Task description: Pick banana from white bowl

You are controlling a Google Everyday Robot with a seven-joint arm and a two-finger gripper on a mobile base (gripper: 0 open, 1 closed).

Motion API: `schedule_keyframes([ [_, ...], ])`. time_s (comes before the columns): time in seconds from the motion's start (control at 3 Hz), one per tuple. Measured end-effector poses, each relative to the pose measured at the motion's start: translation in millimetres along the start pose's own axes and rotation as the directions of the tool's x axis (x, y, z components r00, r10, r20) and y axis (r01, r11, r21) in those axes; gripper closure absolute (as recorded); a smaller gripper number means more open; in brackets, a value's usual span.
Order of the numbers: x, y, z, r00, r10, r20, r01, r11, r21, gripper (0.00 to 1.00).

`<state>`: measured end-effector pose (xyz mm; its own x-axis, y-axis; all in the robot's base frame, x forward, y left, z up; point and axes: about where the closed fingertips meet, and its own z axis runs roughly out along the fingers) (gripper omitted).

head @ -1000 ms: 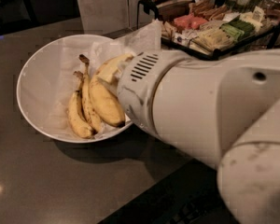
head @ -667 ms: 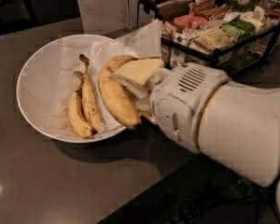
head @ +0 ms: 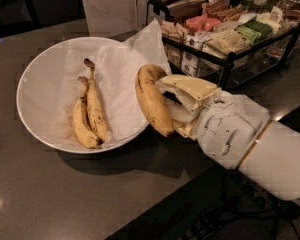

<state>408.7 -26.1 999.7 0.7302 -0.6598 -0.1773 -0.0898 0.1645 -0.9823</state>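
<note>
Pincer (head: pixel 169 105) clamps smooth curved banana (head: pixel 150 96) at rim of glossy white bowl (head: pixel 36 91).

At the right rim of the bowl (head: pixel 35 84), one flank of the banana (head: pixel 151 100) is hidden by the clamping gripper (head: pixel 170 106); the arm (head: pixel 280 159) is cropped.

This looks like a snack corner in an office or shared kitchen. A black wire rack (head: pixel 230 59) holds rows of wrapped snacks (head: pixel 240 36) (many kinds). A white bowl (head: pixel 35 84) sits on the dark tabletop (head: pixel 50 194). The gripper (head: pixel 171 104) holds the banana (head: pixel 151 99) by the bowl's edge.
</note>
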Motion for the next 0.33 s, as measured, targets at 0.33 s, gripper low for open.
schedule_keyframes([
  [0.33,-0.2,-0.1,0.0,1.000,-0.004,0.000,0.004,1.0000,-0.001,1.00],
])
